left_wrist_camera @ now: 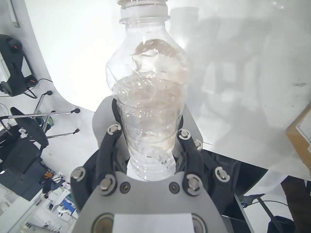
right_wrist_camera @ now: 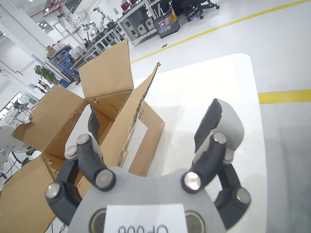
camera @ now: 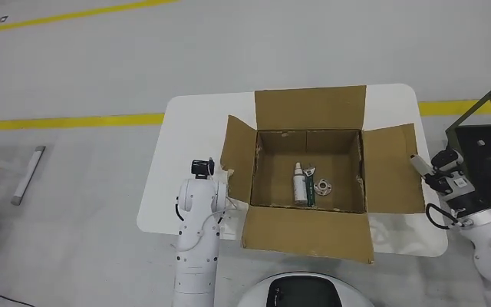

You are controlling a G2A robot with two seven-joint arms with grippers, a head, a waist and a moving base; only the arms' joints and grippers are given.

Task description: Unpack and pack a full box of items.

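While the left jaws pinch the bottle (left_wrist_camera: 148, 93) low, it may tip out; the right jaws stand open

The box (camera: 307, 107) is brown, the table (camera: 192, 153) white, the bottle (left_wrist_camera: 148, 86) clear.

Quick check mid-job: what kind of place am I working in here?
Probably a robotics lab or factory-style test hall: yellow floor lines, other robot arms, and shelves of blue bins stand beyond the cardboard box.
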